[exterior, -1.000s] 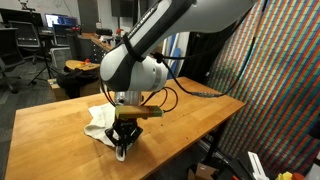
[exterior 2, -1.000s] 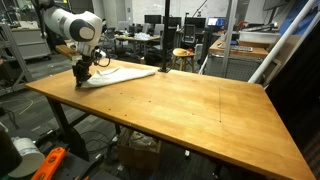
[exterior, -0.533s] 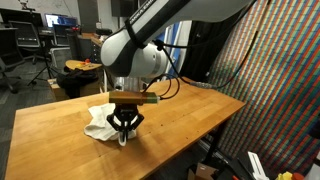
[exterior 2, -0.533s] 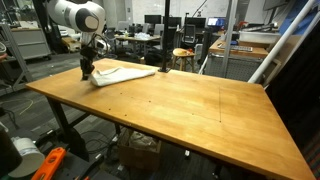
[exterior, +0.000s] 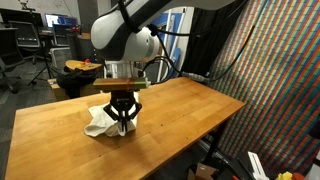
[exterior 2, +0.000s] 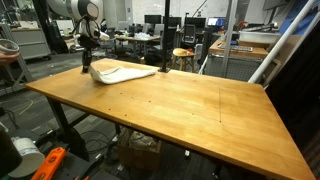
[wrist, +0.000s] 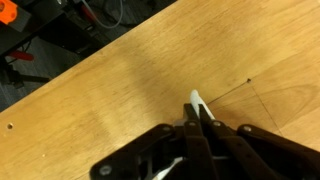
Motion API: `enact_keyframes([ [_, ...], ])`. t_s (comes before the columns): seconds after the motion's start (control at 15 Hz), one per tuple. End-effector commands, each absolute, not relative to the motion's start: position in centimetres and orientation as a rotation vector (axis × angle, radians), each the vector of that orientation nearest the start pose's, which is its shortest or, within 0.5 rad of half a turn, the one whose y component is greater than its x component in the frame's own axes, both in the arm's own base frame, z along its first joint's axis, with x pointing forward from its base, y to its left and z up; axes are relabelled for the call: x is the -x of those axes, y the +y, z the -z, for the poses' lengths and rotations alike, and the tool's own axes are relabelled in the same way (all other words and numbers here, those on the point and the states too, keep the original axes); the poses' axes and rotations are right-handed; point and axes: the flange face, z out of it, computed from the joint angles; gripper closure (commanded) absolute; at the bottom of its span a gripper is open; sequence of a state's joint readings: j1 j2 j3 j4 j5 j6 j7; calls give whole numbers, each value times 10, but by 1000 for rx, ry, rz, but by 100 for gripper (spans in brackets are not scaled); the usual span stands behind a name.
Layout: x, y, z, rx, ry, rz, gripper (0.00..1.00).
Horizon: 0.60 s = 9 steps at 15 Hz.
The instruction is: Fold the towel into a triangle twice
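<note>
A white towel (exterior: 100,123) lies bunched on the wooden table, also seen at the far corner in an exterior view (exterior 2: 120,72). My gripper (exterior: 122,126) is shut on a corner of the towel and holds it lifted above the table; it also shows in an exterior view (exterior 2: 87,65). In the wrist view the shut fingers (wrist: 197,124) pinch a thin white tip of towel (wrist: 196,103) over bare wood.
The wooden table (exterior 2: 170,110) stretches wide with its edge close to the towel (exterior: 30,140). A patterned screen (exterior: 280,80) stands beside the table. Desks, chairs and lab gear fill the background (exterior 2: 185,40).
The gripper has risen and moved back across the towel, drawing the held corner with it. The towel has become more bunched and folded over.
</note>
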<state>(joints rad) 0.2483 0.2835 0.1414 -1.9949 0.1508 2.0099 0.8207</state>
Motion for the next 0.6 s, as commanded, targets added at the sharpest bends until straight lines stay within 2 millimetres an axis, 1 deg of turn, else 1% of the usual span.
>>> enact_keyframes([
  [0.0,-546,237,-315,3037,827,-477,99],
  [0.13,-562,242,-321,3057,826,-435,99],
  [0.27,-579,244,-328,3068,848,-398,99],
  [0.53,-613,236,-343,3070,914,-347,99],
])
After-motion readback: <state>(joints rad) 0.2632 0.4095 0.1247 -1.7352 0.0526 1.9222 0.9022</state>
